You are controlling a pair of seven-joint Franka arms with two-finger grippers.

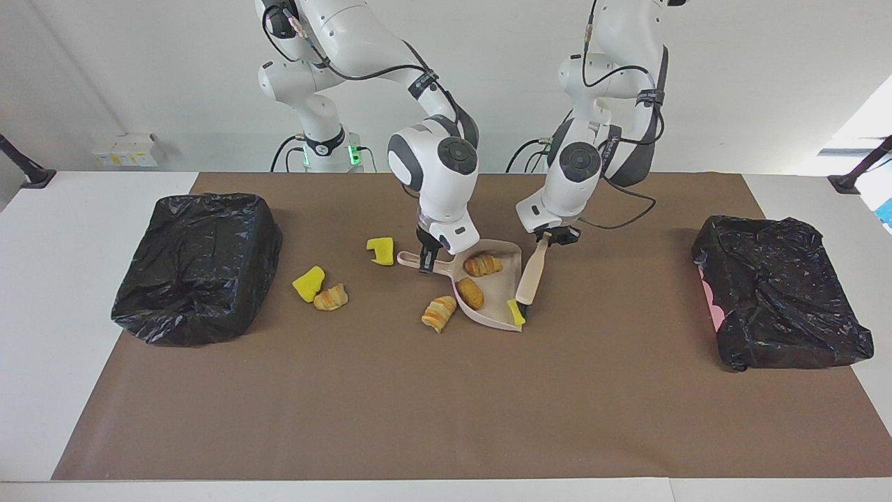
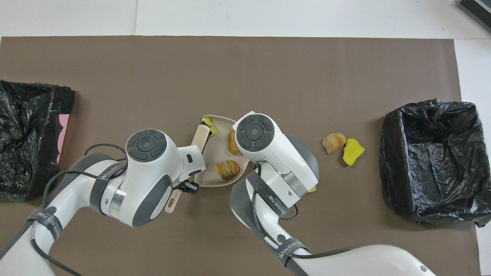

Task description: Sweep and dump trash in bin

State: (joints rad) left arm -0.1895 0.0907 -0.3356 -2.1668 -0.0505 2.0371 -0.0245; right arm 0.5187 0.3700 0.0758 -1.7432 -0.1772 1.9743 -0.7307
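Facing view: the right gripper (image 1: 426,258) is clamped on the handle of the beige plastic dustpan (image 1: 496,308), which lies flat on the brown mat (image 1: 446,404). The left gripper (image 1: 550,237) grips the beige black-bristled brush (image 1: 529,279), its bristles at the pan's open edge. In the pan lie a striped toy croissant (image 1: 482,265), a tan bread roll (image 1: 471,293) and a yellow sponge chunk (image 1: 516,312). Another croissant (image 1: 439,313) touches the pan's outer wall.

Overhead view: a third croissant (image 2: 333,142) and a yellow sponge piece (image 2: 353,151) lie together on the mat near the black-bagged bin (image 2: 429,161).

Beige dustpan (image 1: 496,301); yellow sponge chunks (image 1: 308,284); tan-orange striped croissants (image 1: 439,312); black bin bags (image 1: 198,266); brown mat (image 1: 446,404)
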